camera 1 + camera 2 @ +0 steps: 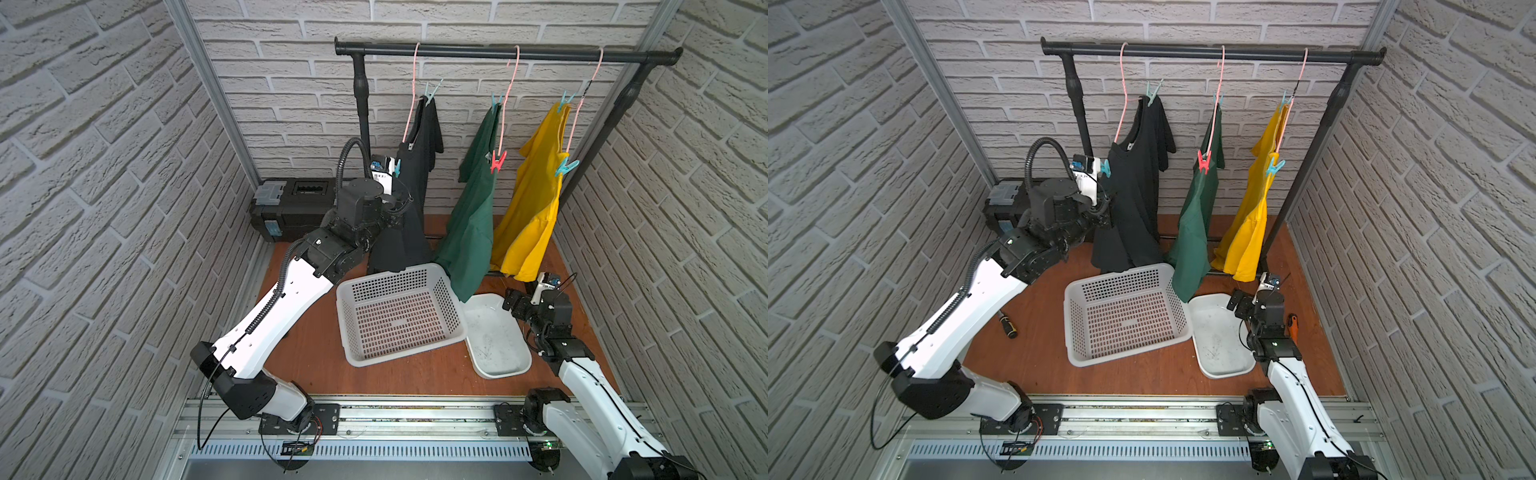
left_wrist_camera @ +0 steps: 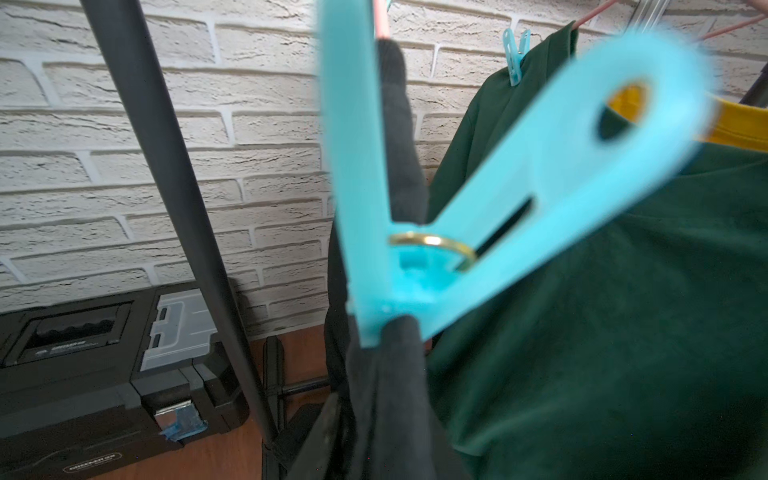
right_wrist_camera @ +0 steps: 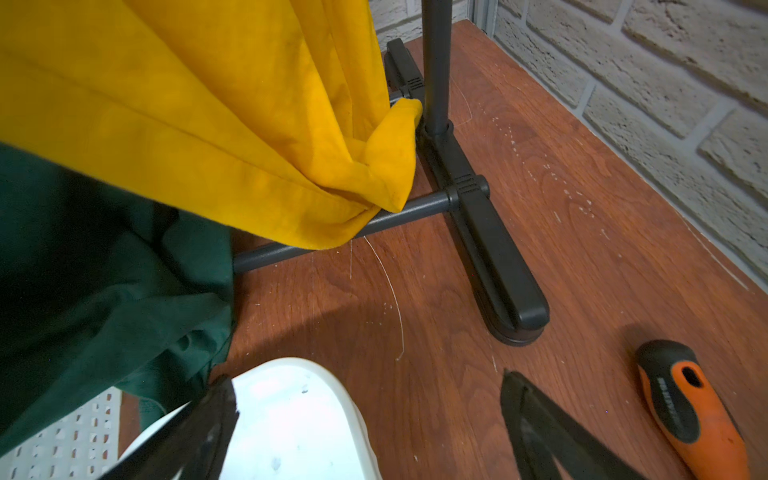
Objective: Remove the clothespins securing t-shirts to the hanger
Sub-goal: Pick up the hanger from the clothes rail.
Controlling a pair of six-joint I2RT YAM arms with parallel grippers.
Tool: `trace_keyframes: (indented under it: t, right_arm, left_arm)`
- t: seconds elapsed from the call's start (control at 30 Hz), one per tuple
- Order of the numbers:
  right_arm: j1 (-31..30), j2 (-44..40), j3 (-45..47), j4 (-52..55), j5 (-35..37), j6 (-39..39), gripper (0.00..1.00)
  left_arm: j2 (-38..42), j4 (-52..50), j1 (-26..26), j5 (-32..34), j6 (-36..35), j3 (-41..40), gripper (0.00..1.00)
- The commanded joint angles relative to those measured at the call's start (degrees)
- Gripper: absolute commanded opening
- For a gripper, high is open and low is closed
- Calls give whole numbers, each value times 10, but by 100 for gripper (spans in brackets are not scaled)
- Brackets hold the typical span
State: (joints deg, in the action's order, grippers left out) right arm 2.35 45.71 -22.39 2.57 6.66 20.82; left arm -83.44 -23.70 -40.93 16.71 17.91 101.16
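Our left end effector (image 1: 1099, 171) sits at the teal plastic clothespin (image 2: 415, 291) on the left edge of the black cloth t-shirt (image 1: 1133, 187), and we cannot tell its grip, so we should pinch both splayed handles fully, then pull straight off; the right end effector (image 3: 370, 436) idles open.

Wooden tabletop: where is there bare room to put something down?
Bare wood runs between the white perforated plastic basket and the aluminium base rail. Another patch lies between the black rack foot and the brick wall, beside the orange-handled screwdriver. Crowded at the back, under the hanging t-shirts.
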Motion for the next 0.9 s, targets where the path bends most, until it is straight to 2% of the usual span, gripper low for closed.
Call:
trace_keyframes:
  t: [0.0, 0.33, 0.53, 0.87]
  right_arm:
    - [-3, -15, 17, -40, -18, 3, 100]
    - [-3, -18, 10, -35, -28, -2, 100]
    - [-3, -16, 11, -37, -30, -3, 100]
    - [-3, -20, 8, -28, -26, -9, 100]
  left_arm:
    - [24, 53, 13, -39, -2, -15, 26]
    - [51, 84, 57, -157, -37, -40, 26]
    - [52, 64, 64, -182, -59, -17, 26]
    - [42, 45, 67, -162, -72, -4, 3]
